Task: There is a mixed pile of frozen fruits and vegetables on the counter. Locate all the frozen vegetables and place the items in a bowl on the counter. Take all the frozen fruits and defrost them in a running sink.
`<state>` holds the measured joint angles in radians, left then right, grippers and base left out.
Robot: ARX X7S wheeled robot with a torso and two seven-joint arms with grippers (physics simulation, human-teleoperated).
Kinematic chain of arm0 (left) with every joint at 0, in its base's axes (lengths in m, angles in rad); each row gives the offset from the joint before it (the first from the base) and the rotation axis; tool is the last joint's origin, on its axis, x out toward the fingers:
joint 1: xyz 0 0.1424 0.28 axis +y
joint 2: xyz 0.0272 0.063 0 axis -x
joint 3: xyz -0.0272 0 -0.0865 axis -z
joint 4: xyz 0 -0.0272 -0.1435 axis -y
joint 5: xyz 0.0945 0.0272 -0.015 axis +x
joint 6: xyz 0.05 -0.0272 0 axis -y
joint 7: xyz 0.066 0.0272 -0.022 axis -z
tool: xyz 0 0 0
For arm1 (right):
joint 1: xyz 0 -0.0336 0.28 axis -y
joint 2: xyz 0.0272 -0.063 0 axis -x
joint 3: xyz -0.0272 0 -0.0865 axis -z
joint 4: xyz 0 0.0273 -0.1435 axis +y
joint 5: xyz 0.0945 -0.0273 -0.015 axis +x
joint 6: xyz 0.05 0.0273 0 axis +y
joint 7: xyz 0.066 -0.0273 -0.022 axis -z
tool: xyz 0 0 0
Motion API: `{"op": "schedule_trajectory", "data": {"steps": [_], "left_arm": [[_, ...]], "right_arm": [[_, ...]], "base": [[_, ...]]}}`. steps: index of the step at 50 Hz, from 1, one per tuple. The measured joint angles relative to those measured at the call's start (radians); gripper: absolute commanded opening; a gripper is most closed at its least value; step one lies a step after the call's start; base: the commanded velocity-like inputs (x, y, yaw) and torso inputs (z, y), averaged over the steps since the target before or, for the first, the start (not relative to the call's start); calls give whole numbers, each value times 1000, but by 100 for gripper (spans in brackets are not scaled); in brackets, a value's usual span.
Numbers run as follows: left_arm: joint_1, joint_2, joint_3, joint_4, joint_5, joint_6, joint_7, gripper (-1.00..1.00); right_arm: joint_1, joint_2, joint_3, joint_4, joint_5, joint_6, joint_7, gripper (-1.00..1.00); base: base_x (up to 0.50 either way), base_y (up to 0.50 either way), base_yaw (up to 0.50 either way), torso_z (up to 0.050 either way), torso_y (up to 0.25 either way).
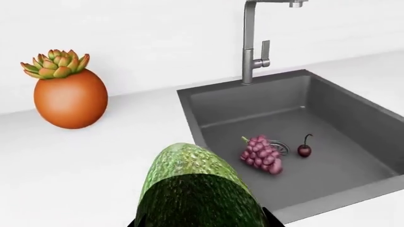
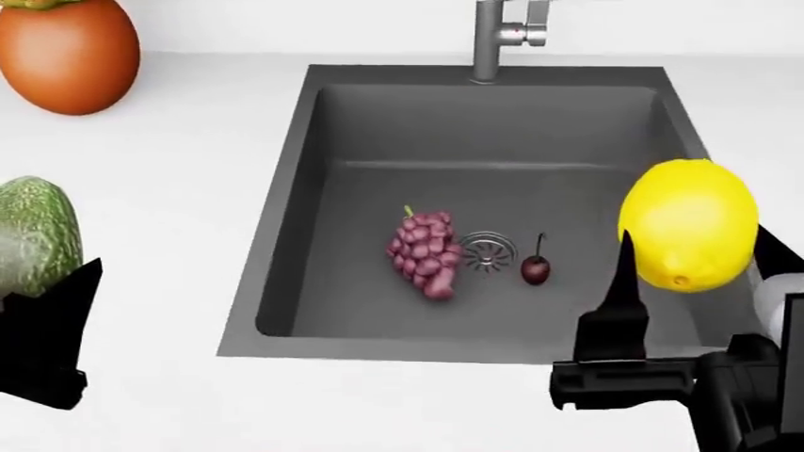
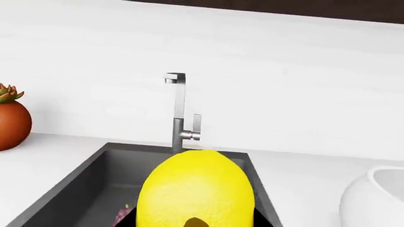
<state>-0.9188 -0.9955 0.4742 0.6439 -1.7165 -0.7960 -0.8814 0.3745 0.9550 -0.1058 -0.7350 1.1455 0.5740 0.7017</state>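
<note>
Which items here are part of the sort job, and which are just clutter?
Job:
avocado, held by left gripper
lemon, held by right gripper
grapes and cherry, in the sink
tap
bowl
counter

Clutter:
orange plant pot

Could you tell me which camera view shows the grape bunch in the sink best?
The left wrist view: the grape bunch lies unobstructed beside the drain. The head view shows it clearly too, from above. In the right wrist view the lemon hides nearly all of it.
</note>
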Motion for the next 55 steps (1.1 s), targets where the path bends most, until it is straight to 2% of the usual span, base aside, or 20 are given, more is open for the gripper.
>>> {"op": "schedule_trajectory", "data": {"steps": [14, 28, 55], "left_arm": [[7, 0, 0, 6, -2, 5, -2, -100], [1, 0, -3, 3, -6, 8, -5, -100], [11, -2, -8, 4, 0, 18, 0, -100]], "right_arm": [[-9, -2, 7, 5, 4, -7, 4, -100], [-28, 2, 19, 7, 10, -15, 7, -100], [-70, 22, 58, 15, 7, -31, 21, -100]], "base": [[-497, -169, 0, 0, 0], [-389, -451, 0, 0, 0], [-18, -433, 0, 0, 0]]}}
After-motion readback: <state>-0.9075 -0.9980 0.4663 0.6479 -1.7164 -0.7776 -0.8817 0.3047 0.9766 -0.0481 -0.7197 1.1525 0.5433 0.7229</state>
